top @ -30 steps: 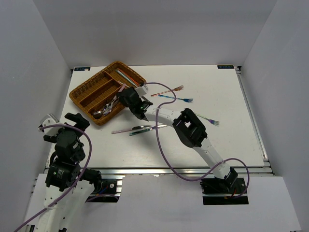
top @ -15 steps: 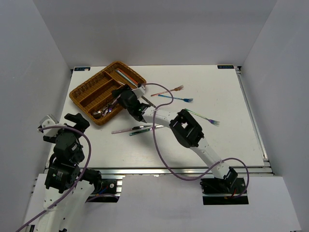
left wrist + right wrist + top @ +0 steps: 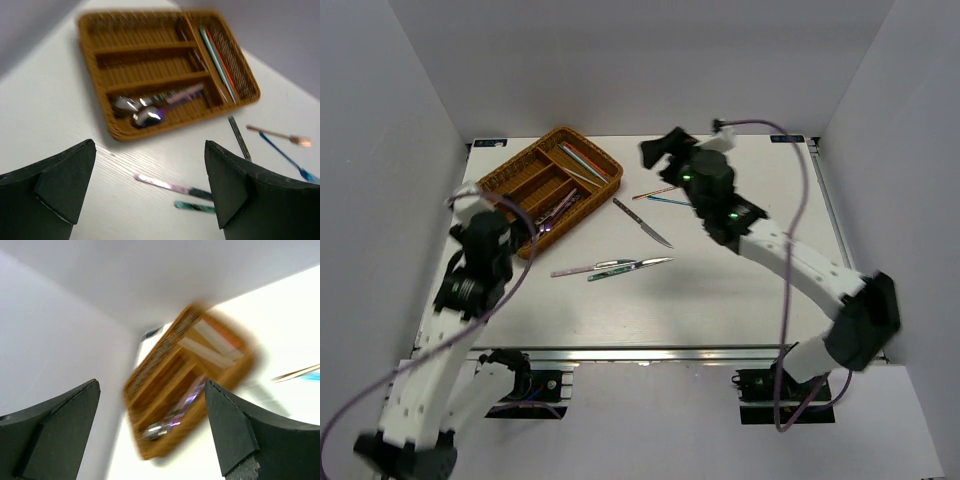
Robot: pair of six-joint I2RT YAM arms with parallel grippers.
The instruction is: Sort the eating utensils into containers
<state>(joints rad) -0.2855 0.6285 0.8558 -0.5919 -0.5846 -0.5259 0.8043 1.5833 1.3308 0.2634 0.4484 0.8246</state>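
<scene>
Both the left gripper (image 3: 149,145) and right gripper (image 3: 150,385) are held wide open, nothing gripped. The pink utensil (image 3: 165,185) is laid crosswise on the table (image 3: 60,125) near the wicker tray (image 3: 150,48), just ahead of the left gripper, which is judged closer.

qty: tray (image 3: 245,70) x1 | spoons (image 3: 122,105) in tray x2 | loose utens. (image 3: 642,222) x6

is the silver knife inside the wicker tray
No, the silver knife lies on the table, just right of the wicker tray.
</scene>
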